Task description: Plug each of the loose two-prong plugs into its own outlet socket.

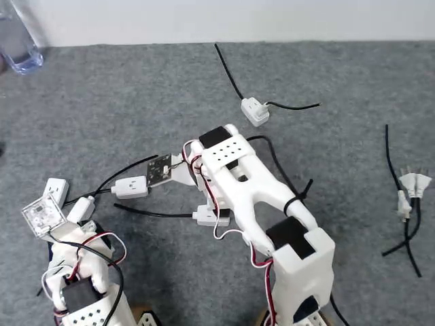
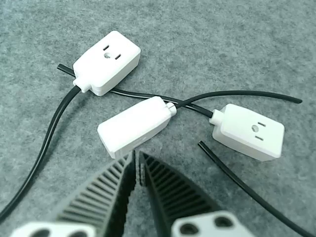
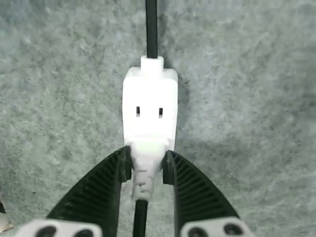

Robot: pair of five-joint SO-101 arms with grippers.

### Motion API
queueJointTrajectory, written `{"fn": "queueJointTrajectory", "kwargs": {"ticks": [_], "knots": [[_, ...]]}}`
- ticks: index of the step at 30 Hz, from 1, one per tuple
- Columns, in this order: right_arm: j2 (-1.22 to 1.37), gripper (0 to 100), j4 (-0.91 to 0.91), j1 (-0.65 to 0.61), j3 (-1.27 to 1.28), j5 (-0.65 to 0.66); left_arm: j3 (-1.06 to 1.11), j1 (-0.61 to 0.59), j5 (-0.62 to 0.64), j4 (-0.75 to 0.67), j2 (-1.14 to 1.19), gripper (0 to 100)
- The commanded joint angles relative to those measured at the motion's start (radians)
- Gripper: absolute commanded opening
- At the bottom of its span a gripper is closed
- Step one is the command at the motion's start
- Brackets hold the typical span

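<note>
White plug (image 3: 146, 165) in right jaws touches socket (image 3: 149, 101).

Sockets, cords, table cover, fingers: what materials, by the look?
Sockets: white moulded plastic, smooth, faint sheen.
Cords: black flexible sheath, rubber or PVC probably; they bend loosely.
Table cover: grey felt or short-pile carpet, fuzzy fibres.
Fingers: black plastic, ribbed inner faces, matte; possibly printed.

overhead above table (image 1: 102, 88), wrist cameras close
</note>
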Motion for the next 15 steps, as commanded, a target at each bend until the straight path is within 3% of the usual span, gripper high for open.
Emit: {"fn": "queueJointTrajectory", "kwargs": {"ticks": [1,15], "knots": [[0.111,0.9,-0.061,-0.030,0.018,-0.012,-0.005,-0.008,-0.011,-0.017,-0.006,1],[0.073,3.8,0.025,-0.056,-0.061,-0.094,-0.005,-0.008,-0.011,-0.017,-0.006,1]]}}
